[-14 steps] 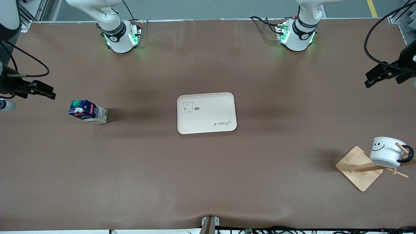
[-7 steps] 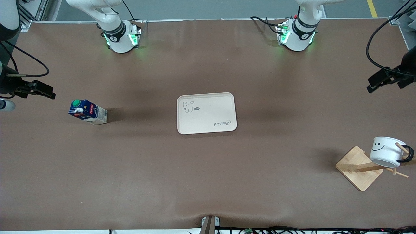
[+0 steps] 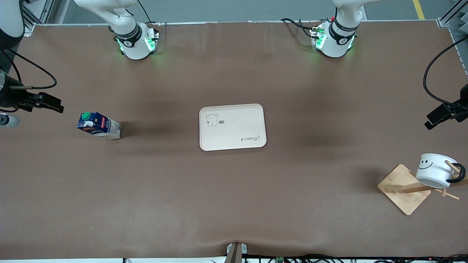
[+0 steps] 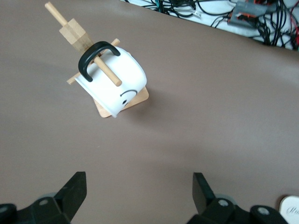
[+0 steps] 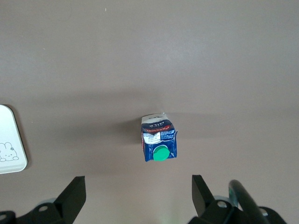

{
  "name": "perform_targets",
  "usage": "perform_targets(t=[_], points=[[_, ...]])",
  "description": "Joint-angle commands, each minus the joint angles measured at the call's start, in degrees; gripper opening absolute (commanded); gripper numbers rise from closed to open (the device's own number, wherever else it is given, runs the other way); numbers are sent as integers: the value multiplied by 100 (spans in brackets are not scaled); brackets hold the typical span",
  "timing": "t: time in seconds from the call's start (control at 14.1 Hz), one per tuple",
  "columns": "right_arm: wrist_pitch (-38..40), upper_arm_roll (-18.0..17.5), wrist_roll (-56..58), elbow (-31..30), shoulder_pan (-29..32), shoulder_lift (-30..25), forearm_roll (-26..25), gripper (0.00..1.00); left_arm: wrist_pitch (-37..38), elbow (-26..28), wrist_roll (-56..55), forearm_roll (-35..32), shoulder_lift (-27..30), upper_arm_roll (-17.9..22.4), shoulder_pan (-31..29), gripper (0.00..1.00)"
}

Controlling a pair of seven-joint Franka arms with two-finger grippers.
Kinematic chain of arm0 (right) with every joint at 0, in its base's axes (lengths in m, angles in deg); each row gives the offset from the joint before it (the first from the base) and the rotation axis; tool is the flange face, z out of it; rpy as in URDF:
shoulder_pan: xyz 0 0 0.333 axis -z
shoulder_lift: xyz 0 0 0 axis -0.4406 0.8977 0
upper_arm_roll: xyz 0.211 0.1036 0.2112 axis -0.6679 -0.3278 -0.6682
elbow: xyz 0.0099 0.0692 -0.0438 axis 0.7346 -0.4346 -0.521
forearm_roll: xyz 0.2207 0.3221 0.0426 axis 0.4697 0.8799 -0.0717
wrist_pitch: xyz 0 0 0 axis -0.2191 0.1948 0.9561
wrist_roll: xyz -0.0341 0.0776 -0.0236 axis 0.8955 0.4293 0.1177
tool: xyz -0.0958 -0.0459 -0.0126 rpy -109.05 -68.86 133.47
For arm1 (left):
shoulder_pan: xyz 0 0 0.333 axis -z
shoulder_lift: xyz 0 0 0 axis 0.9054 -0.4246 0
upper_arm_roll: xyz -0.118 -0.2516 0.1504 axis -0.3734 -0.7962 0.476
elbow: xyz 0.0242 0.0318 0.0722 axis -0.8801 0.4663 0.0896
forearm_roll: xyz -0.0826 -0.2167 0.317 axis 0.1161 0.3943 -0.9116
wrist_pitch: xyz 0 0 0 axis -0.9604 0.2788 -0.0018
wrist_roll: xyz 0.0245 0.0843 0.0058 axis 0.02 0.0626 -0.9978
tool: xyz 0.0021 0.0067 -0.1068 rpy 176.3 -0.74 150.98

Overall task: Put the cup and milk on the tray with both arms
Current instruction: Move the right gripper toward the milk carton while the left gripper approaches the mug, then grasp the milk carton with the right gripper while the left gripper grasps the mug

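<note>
Brown bench [image 3: 234, 204] seen from above, with the cream tray [image 3: 232, 127] lying flat near the centre of the frame, bare, with a small rabbit drawing at one corner and the script "Rabbit" at another. At the middle left of the frame, toward the right arm's end, the dark blue milk [image 3: 98, 125] standing upright on the bench, green cap on top, well apart from the tray. At the lower right of the frame, toward the left arm's end, a wooden rack [image 3: 404, 189] with a square base, and the white cup [image 3: 435, 170] hanging tilted on one of its pegs by the black handle (smiley face visible on the side). Right claw [image 3: 51, 103] at the left edge of the frame, up in the air over the bench near the milk, fingers [image 5: 72, 196] spread wide and released, holding nothing; in the right wrist view the carton [image 5: 158, 139] seen between them from above. Left claw [image 3: 440, 115] at the right edge of the frame, over the bench near the rack, also released, with wide-apart fingers [image 4: 74, 189] and nothing between them.
</note>
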Motion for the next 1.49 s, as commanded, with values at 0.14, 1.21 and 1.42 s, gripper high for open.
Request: perform_targets(t=[0.14, 1.21, 1.42], points=[[35, -56, -33, 119, 110, 172, 101, 100, -1374, 1124, 5, 679, 276, -24, -375, 100], [-9, -47, -25, 216, 110, 787, 57, 100, -3705, 1794, 1156, 848, -436, -50, -683, 100], [-105, -47, -59, 207, 250, 918, 65, 100, -3961, 1698, 1165, 848, -612, -77, -656, 100]])
